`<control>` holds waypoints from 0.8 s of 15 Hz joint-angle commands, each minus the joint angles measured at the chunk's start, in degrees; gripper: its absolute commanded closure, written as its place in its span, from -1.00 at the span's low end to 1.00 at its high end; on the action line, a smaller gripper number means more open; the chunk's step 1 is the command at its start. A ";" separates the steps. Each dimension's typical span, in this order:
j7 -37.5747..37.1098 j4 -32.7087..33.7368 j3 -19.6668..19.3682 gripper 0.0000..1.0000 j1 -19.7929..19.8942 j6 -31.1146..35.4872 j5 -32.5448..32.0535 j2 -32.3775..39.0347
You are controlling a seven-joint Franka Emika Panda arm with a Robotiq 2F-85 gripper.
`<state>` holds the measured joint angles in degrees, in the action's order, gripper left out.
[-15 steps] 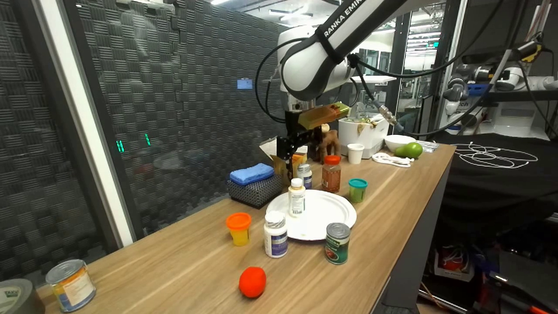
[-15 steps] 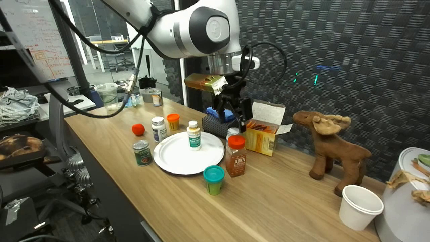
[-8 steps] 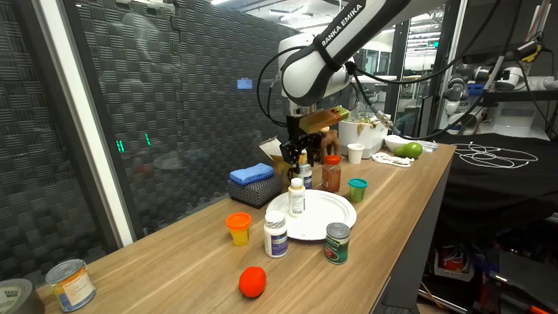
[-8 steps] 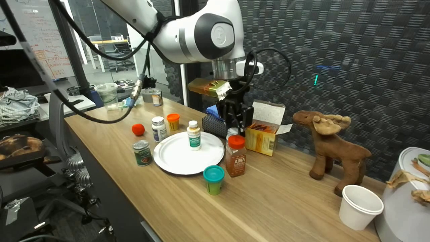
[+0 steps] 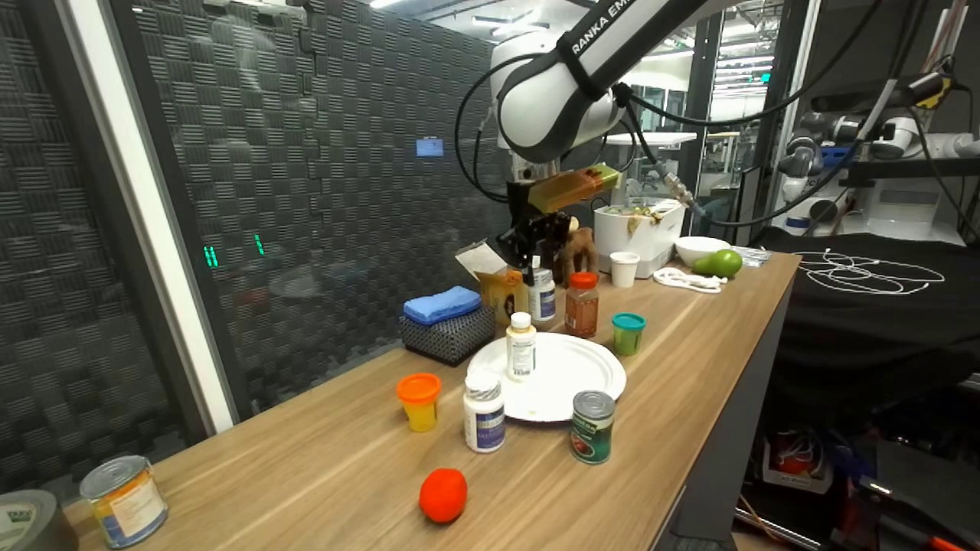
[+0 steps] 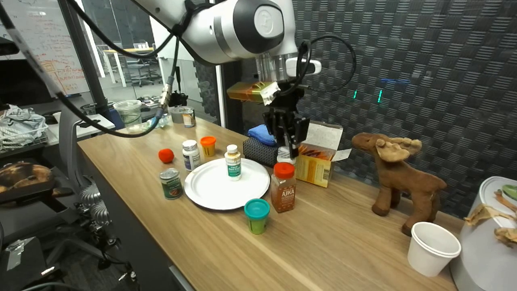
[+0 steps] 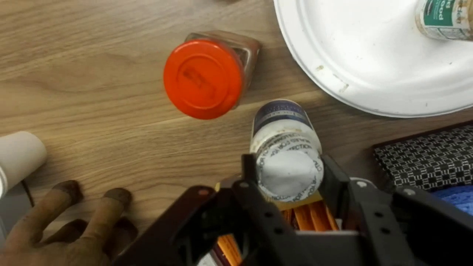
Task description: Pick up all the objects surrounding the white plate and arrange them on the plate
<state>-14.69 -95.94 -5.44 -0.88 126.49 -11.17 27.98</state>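
White round plate [image 5: 570, 371] lies flat on the wood-grained table [image 6: 307, 258]; 1 green-labelled white plastic bottle [image 6: 233, 167] stands upright on it. Black gripper [image 7: 289, 168] has its 2 fingers drawn narrow on the cap of a navy-labelled white plastic bottle [image 7: 284, 136], holding it. That bottle is off the plate, near the rim; yellow cardboard box [image 6: 313, 171], flap up, stands behind it in an exterior view. Near it in the wrist view: square clear jar [image 7: 208, 77] with red-orange lid and reddish-brown contents, a gap between jar and plate. Teal-lidded green plastic tub [image 6: 257, 218] stands near jar and plate. Dark green metal can [image 5: 592, 428] and purple-labelled white plastic bottle [image 5: 485, 413] both stand just outside the rim; whether either touches it, cannot tell. Orange-lidded yellow plastic tub [image 5: 419, 402] stands near the purple-labelled bottle. Red-orange ball [image 5: 443, 495] rests on the table, well apart from the plate. Folded blue cloth [image 5: 442, 305] lies on a black patterned box [image 5: 450, 337] near the rim. Brown plush moose [image 6: 410, 178] and white tapered cup [image 6: 432, 254] stand farther along the table.
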 commanded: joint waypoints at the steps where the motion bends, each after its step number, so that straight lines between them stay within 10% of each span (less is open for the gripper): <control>1: -0.72 -4.73 -0.12 0.60 -1.75 -0.45 -1.24 -6.43; 12: 1.99 -10.76 4.04 0.60 -2.58 -0.70 2.76 -7.41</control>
<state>-14.48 -106.11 -2.35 -3.73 126.10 -10.57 21.06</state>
